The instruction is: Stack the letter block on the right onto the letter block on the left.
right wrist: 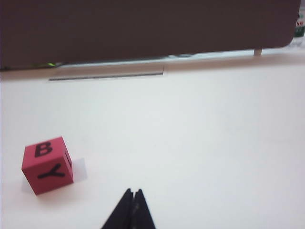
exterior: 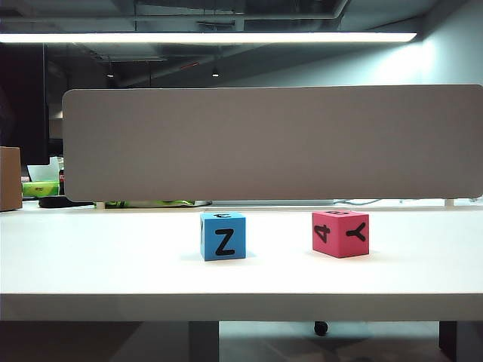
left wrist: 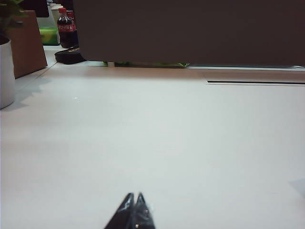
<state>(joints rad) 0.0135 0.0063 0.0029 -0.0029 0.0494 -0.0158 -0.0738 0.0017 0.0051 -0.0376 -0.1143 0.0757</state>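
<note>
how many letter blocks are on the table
2: a blue block near the table's middle and a red block to its right, apart from it. Both grippers, left and right, are shut, away from them.

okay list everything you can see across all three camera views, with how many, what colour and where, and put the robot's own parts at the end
Blue cube letter block: one, blue with a black Z, on the table, left of the pink block.
Pink cube letter block: one, pink-red with black 4, Y and B, on the table at right, apart from the blue one.
White table: one, white, bearing both blocks.
Grey divider panel: one, grey, upright behind the table.
Cola bottle: one, dark with red cap, far behind the table.
White pot: one, white, at the table's edge.
Brown box: one, brown, far left.
Left gripper: one, black, shut, over bare table.
Right gripper: one, black, shut, near the pink block, not touching.
</note>
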